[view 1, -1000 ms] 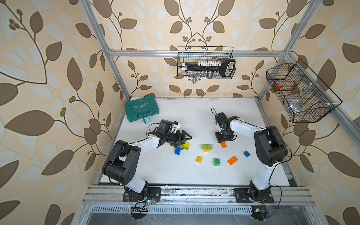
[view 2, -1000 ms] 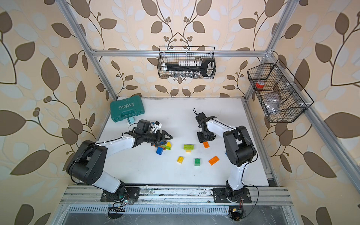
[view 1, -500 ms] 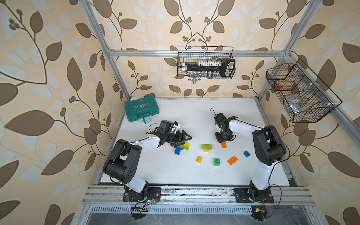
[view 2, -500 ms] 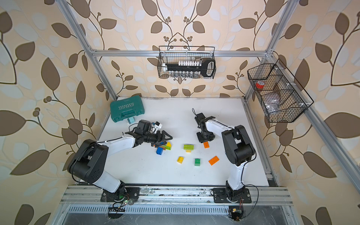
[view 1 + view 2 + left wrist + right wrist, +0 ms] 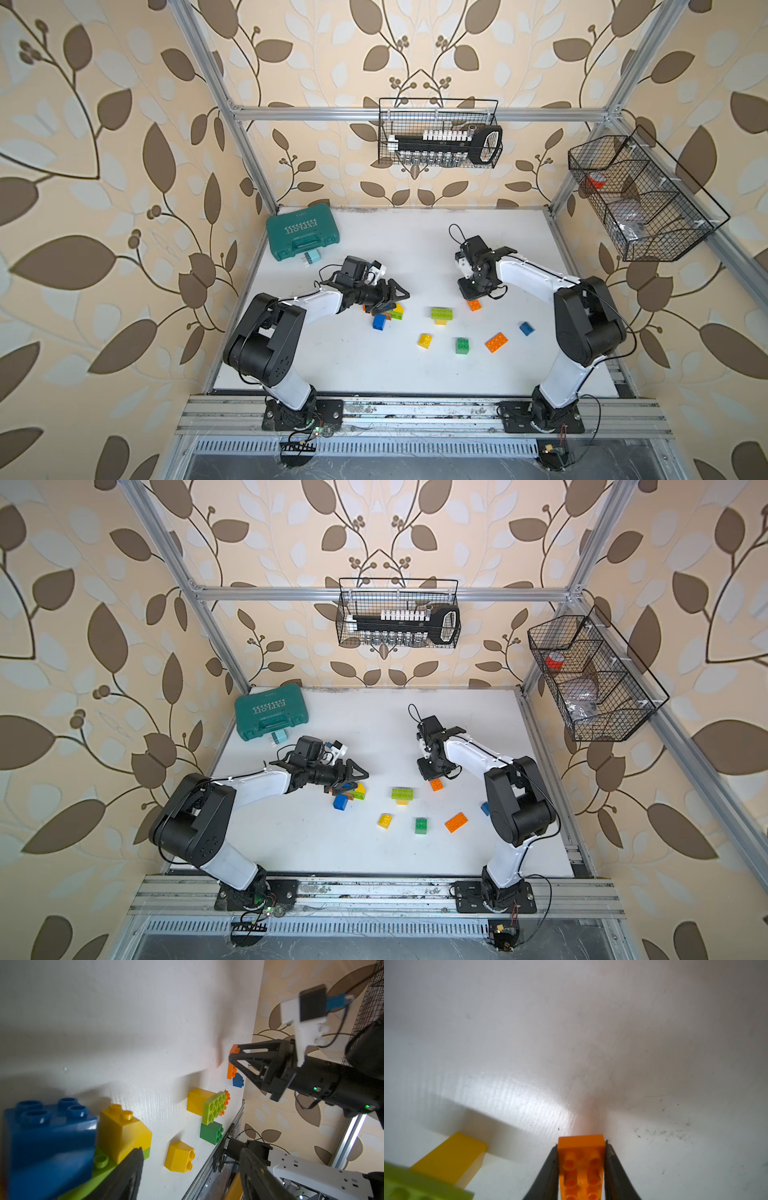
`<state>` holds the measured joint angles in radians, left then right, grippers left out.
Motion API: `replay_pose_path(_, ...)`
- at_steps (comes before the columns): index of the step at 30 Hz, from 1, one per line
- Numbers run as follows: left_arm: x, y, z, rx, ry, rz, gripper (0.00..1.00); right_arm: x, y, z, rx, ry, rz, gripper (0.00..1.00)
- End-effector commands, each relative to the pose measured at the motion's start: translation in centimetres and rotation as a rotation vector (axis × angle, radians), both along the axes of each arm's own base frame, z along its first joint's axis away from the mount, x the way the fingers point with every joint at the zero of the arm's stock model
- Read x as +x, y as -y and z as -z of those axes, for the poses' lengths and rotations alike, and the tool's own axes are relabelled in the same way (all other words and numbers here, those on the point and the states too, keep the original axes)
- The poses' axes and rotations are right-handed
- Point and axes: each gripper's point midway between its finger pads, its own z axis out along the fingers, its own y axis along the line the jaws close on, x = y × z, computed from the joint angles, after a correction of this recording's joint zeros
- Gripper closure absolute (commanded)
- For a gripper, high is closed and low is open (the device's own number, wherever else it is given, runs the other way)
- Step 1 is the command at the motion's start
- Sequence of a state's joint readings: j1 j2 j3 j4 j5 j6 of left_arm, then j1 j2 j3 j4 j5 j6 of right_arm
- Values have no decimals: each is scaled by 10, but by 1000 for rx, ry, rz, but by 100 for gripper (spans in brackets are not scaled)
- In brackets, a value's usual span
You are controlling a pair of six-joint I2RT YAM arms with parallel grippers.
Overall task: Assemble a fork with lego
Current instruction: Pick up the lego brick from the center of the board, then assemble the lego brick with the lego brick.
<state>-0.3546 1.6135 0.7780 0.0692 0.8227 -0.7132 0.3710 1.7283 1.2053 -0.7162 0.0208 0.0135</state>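
The white table (image 5: 374, 365) stands inside a frame of aluminium bars (image 5: 311, 113), with leaf-patterned wallpaper (image 5: 124, 166) on the walls around it. A wire basket (image 5: 436, 100) hangs on the back wall holding a black rack of white pieces. A second basket (image 5: 665, 249) hangs on the right wall. A teal case (image 5: 302, 235) lies shut in the far left corner of the table.

The bricks are spread over the middle of the table. The right gripper (image 5: 471, 294) points straight down, low at the table top. Its fingers (image 5: 550, 1167) are pinched tight on both sides of a small orange brick (image 5: 581, 1159). Just beside it, a lime plate (image 5: 441, 311) sits on a yellow block (image 5: 440, 321). Nearer the front edge, each apart from the others, lie a yellow brick (image 5: 424, 340), a green brick (image 5: 462, 345), a long orange brick (image 5: 496, 342) and a small blue brick (image 5: 526, 328).

The left gripper (image 5: 392, 300) lies low over a clump (image 5: 390, 315) of yellow, green, brown and blue bricks. Its fingers are parted, with nothing between them. One finger is close against the clump, but I cannot tell whether it touches.
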Motion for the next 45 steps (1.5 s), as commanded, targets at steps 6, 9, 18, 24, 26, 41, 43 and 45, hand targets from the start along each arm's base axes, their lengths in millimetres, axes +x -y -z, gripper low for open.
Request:
replay_pose_path(6,-6,36,-14,-54,11,134,33,-30,-31,-40,110,21,-340,69)
replay_pose_path(9,-13,52,-12,-63,-9,184,38,-48,-51,-44,148,21,-484,69)
replay_pose_path(18,-24,82,9,-62,-51,217,44,-75,-67,-33,97,30,-759,70)
replay_pose_path(24,-19,93,10,-70,-18,173,45,-80,-73,-29,101,47,-859,71)
replay_pose_path(26,-19,99,12,-70,-4,179,45,-79,-73,-27,99,41,-874,72)
replay_pose_path(41,-23,107,38,-78,-48,180,58,-72,-81,-13,70,-6,-994,73)
replay_pose_path(43,-24,106,44,-70,-58,179,60,-70,-81,-12,64,-9,-1005,73)
replay_pose_path(45,-24,106,46,-67,-61,178,62,-69,-82,-10,61,-22,-1015,73)
